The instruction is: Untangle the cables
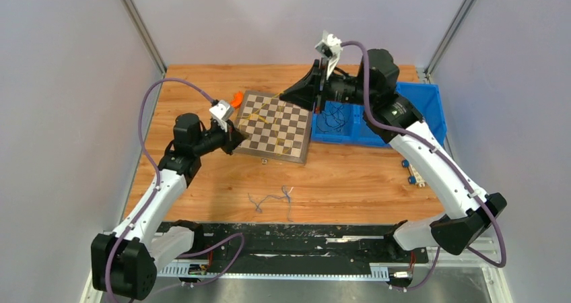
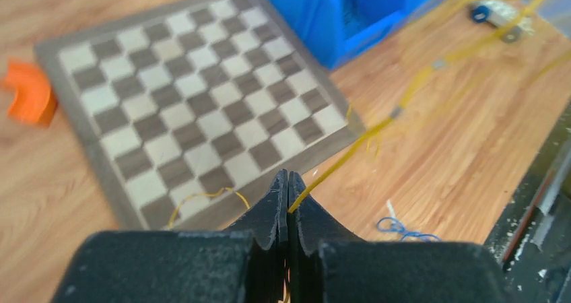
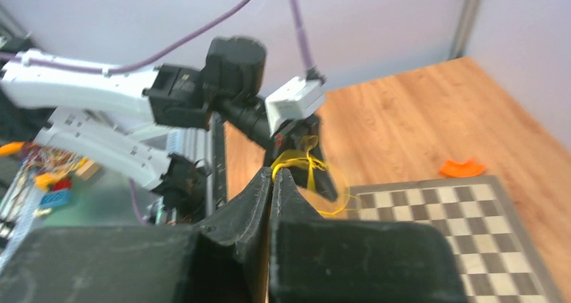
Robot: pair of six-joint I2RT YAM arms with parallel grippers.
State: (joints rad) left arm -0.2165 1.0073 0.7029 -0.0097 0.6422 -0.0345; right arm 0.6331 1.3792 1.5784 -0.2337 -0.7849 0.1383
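A thin yellow cable (image 1: 264,119) runs over the chessboard (image 1: 296,145) between my two grippers. My left gripper (image 1: 237,136) is at the board's left edge, shut on one end of it; in the left wrist view the gripper (image 2: 287,175) pinches the yellow cable (image 2: 404,101), which runs away taut to the upper right. My right gripper (image 1: 284,95) is above the board's far edge; in the right wrist view it (image 3: 275,172) is shut on a looped bunch of the yellow cable (image 3: 306,160). A grey-purple cable (image 1: 273,198) lies curled on the table. Black cables (image 1: 333,121) lie in the blue bin (image 1: 424,104).
An orange piece (image 1: 236,98) lies by the board's far left corner. A small wheeled part (image 1: 412,172) lies on the table right of the board. A black rail (image 1: 283,239) runs along the near edge. Grey walls enclose the table.
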